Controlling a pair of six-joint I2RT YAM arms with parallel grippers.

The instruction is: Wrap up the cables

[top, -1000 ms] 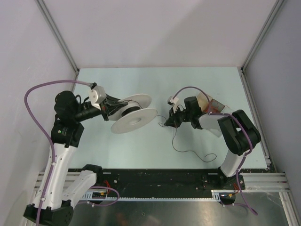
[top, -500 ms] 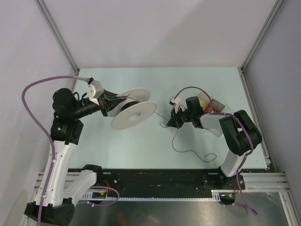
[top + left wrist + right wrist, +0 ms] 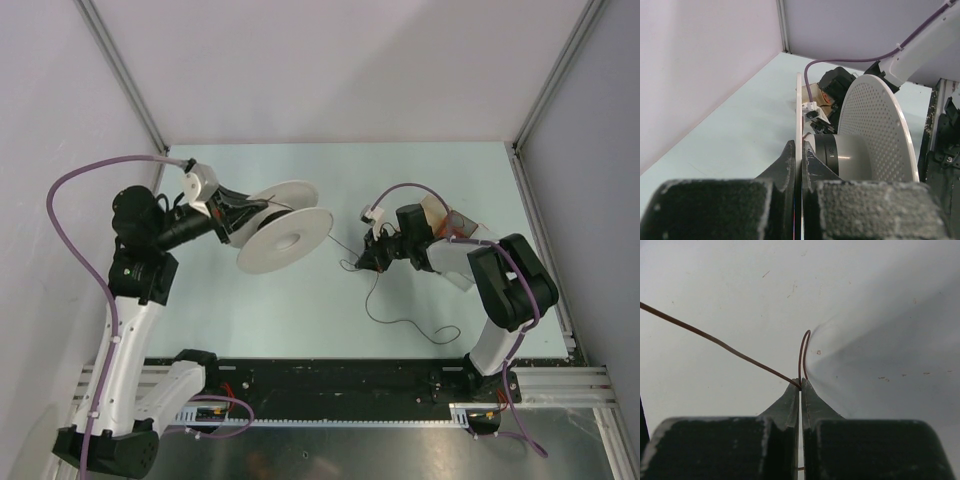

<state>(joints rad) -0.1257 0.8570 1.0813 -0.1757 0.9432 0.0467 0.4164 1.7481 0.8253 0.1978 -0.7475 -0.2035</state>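
Left gripper (image 3: 799, 150) clamped shut on flange of white perforated spool (image 3: 285, 238). Wrist has rolled over last second, spool turned with it. Right gripper (image 3: 800, 386) pinched shut on thin brown wire (image 3: 715, 340), barely moved. Slack lies on table (image 3: 300, 310), near right. Likely winding stroke, early.

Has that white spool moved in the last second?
Yes. The white spool has shifted slightly toward the back wall, away from the black rail.

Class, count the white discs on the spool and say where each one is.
2. One disc is clamped edge-on in the left hand; the other, perforated disc sits across the grey hub from it.
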